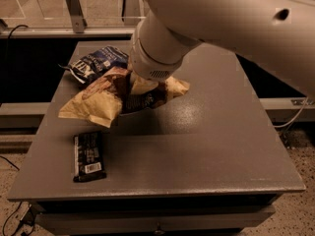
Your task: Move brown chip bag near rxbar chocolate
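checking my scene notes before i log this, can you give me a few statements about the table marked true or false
1. The rxbar chocolate lies nearer the table's front edge than the brown chip bag. True.
2. The gripper hangs over the rxbar chocolate. False: it is down at the middle of the brown chip bag, mostly hidden by the arm.
3. The blue chip bag lies behind the brown chip bag, toward the far left of the table. True.
4. The rxbar chocolate stands on end. False: it lies flat.
5. The brown chip bag touches the rxbar chocolate. False: bare table shows between them.
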You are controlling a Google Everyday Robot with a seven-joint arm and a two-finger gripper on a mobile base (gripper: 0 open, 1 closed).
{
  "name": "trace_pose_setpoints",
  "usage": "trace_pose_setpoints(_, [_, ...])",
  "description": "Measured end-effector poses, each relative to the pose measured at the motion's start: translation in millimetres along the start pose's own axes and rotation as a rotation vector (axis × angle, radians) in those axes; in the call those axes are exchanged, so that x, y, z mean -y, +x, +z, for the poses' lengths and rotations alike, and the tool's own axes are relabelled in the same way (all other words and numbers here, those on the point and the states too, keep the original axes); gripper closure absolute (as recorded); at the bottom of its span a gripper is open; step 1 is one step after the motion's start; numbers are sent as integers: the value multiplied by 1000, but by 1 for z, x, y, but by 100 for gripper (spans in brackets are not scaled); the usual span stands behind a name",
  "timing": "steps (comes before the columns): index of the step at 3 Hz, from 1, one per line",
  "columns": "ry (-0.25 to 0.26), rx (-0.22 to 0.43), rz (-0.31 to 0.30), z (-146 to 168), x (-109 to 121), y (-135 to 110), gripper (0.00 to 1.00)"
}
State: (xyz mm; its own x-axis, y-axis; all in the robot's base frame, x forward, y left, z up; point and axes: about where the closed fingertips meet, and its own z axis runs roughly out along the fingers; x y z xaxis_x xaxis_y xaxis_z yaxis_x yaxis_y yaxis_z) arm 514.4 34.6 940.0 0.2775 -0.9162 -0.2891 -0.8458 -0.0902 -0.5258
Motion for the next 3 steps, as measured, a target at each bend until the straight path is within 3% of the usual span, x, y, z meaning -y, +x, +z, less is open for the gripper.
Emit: trace_pose_setpoints(3, [-7,23,1,0,-3,-11,12])
